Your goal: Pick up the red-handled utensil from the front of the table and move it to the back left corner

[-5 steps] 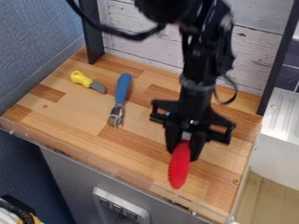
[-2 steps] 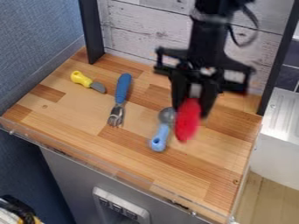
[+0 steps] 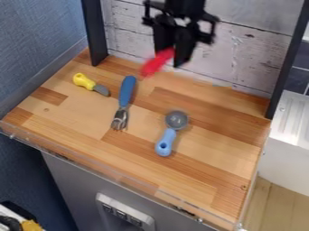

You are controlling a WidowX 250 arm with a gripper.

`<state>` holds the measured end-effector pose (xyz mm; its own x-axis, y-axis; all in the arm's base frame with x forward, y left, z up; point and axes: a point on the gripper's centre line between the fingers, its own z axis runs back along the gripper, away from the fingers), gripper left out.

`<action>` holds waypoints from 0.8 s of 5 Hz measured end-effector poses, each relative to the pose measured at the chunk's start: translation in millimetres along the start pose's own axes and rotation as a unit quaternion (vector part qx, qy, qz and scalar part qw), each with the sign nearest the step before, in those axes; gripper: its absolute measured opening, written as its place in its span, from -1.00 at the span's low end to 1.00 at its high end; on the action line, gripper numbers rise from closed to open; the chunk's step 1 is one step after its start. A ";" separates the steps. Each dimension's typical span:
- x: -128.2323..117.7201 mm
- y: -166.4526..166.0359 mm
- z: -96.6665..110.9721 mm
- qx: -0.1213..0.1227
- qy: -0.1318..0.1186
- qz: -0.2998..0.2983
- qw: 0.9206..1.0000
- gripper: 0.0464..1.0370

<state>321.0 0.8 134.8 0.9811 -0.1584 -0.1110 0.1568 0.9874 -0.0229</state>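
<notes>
The tool (image 3: 170, 58) is gripping one end of a red object (image 3: 156, 63), seemingly closed only to its width, and is holding it near the tabletop's (image 3: 220, 151) back, its long axis slanting down-left toward the blue-handled fork (image 3: 127, 91).

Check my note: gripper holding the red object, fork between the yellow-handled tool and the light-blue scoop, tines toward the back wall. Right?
Not the tines: in the camera view, the fork points them at the front edge, not the wall.
</notes>
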 end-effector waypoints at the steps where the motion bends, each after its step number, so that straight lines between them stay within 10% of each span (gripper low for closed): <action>1: 26.0 47.8 3.5 -0.002 0.000 -0.007 1.000 -0.36; 4: 27.0 151.1 -14.4 -0.016 -0.012 0.147 0.989 -0.36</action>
<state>369.6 145.6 114.1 0.9863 0.1360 -0.0934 -0.1388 0.9900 -0.0242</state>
